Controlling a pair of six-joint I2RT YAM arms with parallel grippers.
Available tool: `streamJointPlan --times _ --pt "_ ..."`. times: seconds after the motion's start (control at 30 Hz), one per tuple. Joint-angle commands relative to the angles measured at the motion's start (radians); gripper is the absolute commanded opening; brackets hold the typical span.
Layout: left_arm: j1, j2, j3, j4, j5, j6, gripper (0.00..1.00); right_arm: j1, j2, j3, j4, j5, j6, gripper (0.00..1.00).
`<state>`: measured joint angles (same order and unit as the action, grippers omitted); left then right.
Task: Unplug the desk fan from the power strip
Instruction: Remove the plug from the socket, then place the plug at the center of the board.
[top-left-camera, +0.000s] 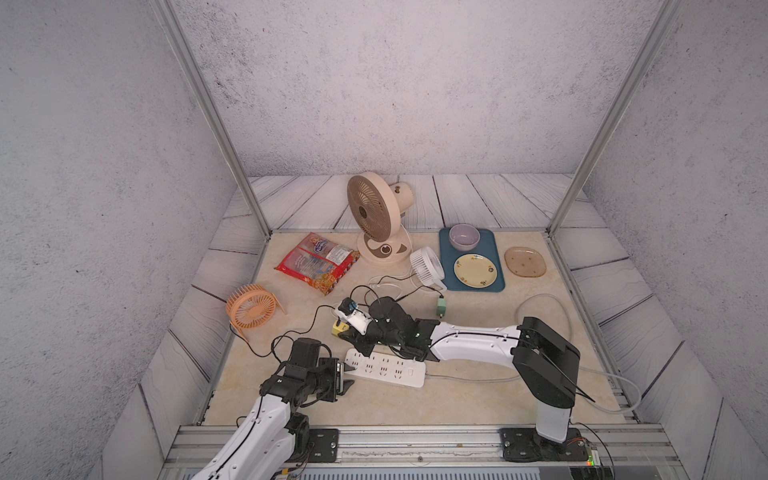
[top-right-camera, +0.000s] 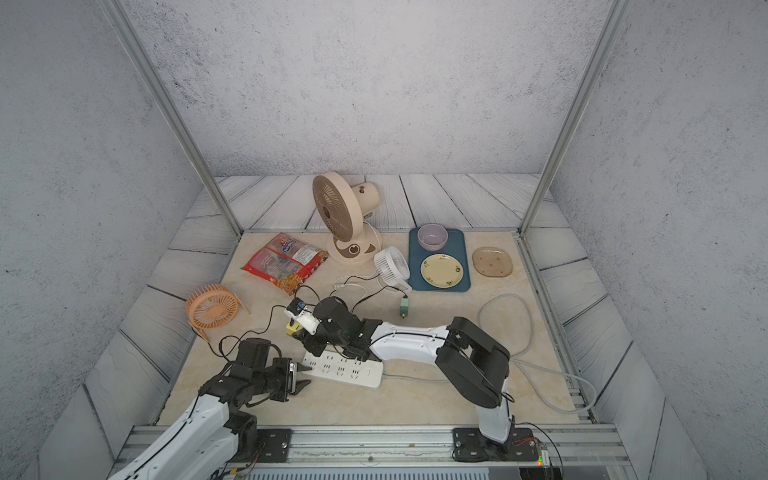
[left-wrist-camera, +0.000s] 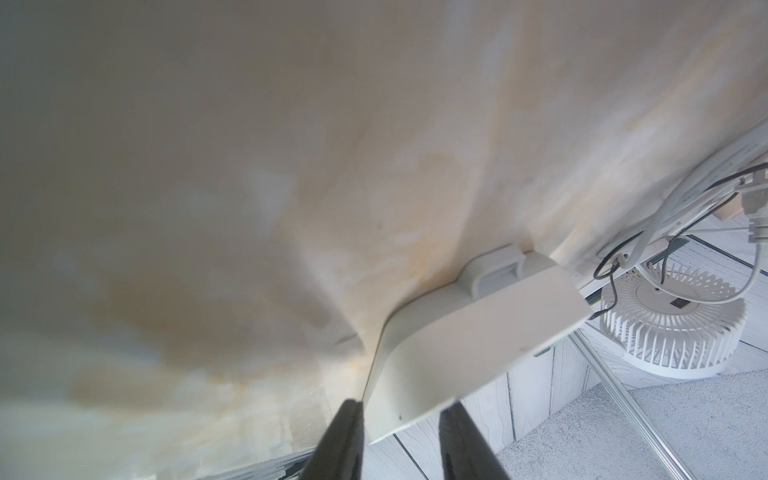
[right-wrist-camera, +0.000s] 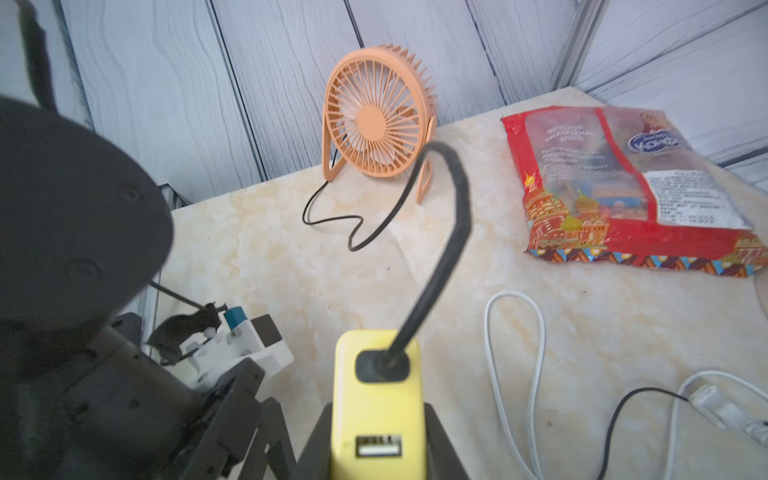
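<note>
- Yellow plastic fills the right claw (right-wrist-camera: 376, 432): its jaws pinch the adapter (right-wrist-camera: 376, 399) by both sides.
- From the adapter a black cable (right-wrist-camera: 453, 232) runs away from the claw to the orange fan (right-wrist-camera: 378, 116), well beyond.
- The power strip (top-left-camera: 386, 368) lies just beside that claw, seemingly apart from the adapter (its visible sockets look bare), so the pull seems done.
- The left claw (left-wrist-camera: 402, 407) clamps the strip's end; releasing both is what seems left.

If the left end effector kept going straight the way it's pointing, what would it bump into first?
The power strip. The left end effector points straight at its end, which sits between the fingers; whether they touch it, I can't tell.
</note>
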<state>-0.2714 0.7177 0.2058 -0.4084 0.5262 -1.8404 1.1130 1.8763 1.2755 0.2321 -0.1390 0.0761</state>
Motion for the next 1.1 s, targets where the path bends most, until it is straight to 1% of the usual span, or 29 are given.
streamJointPlan --times 0.0,0.07,0.17,0.23,0.27,0.33,0.4,0.5,0.57,0.67,0.87,0.9,1.0,1.07 --pt "-0.002 -0.001 0.0 -0.373 -0.138 0.031 0.36 -0.029 -0.013 0.046 -0.025 0.037 0.043 0.0" --pt "0.0 -0.023 0.096 -0.452 -0.227 0.096 0.39 -0.054 0.01 0.075 -0.068 0.009 0.101 0.0" --pt "0.006 -0.025 0.259 -0.523 -0.344 0.222 0.42 -0.078 0.07 0.141 -0.133 -0.076 0.177 0.0" --pt "0.009 0.002 0.381 -0.578 -0.433 0.316 0.43 -0.089 0.119 0.18 -0.156 -0.111 0.214 0.0" --pt "0.009 0.022 0.445 -0.594 -0.479 0.39 0.44 -0.095 0.139 0.198 -0.158 -0.14 0.234 0.0" --pt "0.009 0.061 0.565 -0.637 -0.565 0.492 0.45 -0.102 0.178 0.236 -0.163 -0.192 0.255 0.0" --pt "0.01 0.092 0.669 -0.677 -0.637 0.568 0.45 -0.104 0.223 0.279 -0.157 -0.254 0.279 0.0" --pt "0.011 0.118 0.779 -0.72 -0.72 0.634 0.46 -0.104 0.3 0.34 -0.14 -0.335 0.343 0.0" --pt "0.011 0.126 0.821 -0.732 -0.749 0.662 0.46 -0.104 0.343 0.361 -0.12 -0.355 0.381 0.0" --pt "0.012 0.14 0.853 -0.751 -0.758 0.675 0.47 -0.109 0.382 0.362 -0.09 -0.364 0.415 0.0" --pt "0.016 0.153 0.856 -0.785 -0.712 0.69 0.48 -0.107 0.456 0.388 -0.071 -0.373 0.444 0.0" --pt "0.017 0.153 0.855 -0.793 -0.701 0.694 0.49 -0.104 0.479 0.407 -0.073 -0.374 0.451 0.03" --pt "0.019 0.152 0.851 -0.809 -0.686 0.694 0.5 -0.098 0.525 0.473 -0.12 -0.369 0.462 0.31" --pt "0.021 0.151 0.844 -0.823 -0.677 0.683 0.51 -0.097 0.542 0.522 -0.179 -0.365 0.463 0.45"
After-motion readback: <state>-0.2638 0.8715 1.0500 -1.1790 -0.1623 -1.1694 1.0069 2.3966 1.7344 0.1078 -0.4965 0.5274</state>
